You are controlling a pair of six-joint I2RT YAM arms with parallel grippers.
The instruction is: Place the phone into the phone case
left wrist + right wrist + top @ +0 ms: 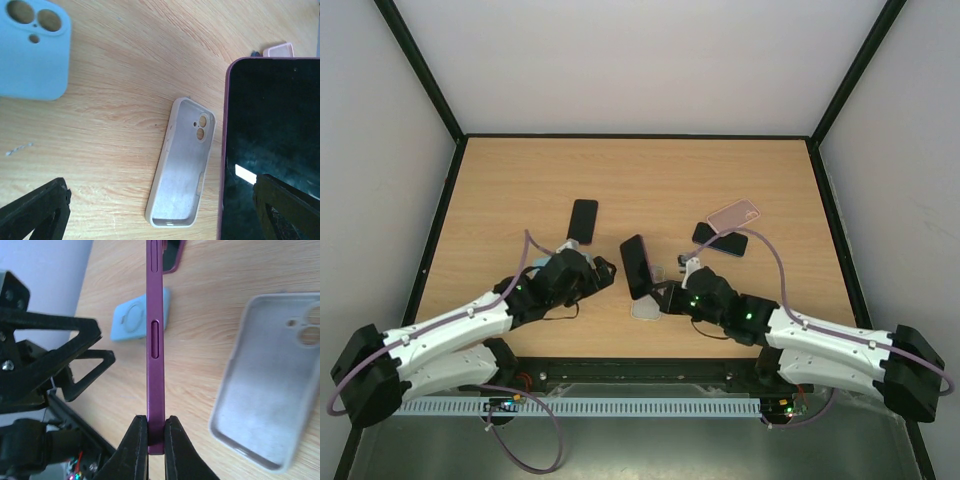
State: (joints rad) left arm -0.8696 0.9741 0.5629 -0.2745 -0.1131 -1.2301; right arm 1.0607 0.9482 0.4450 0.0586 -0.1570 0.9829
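My right gripper (155,432) is shut on the lower edge of a purple phone (155,340) and holds it on edge above the table; the phone shows dark in the top view (637,266). An empty pale grey phone case (270,380) lies open side up on the wood just beside it, also in the left wrist view (182,165) and the top view (647,306). My left gripper (602,275) is open and empty, just left of the phone. The phone's dark screen (272,140) fills the right of the left wrist view, with one left finger (290,210) in front of it.
A light blue case (32,47) lies by the left arm, partly hidden from above (567,247). A second dark phone (583,220) lies further back. A pink case (734,213) and another dark phone (720,240) lie at the right.
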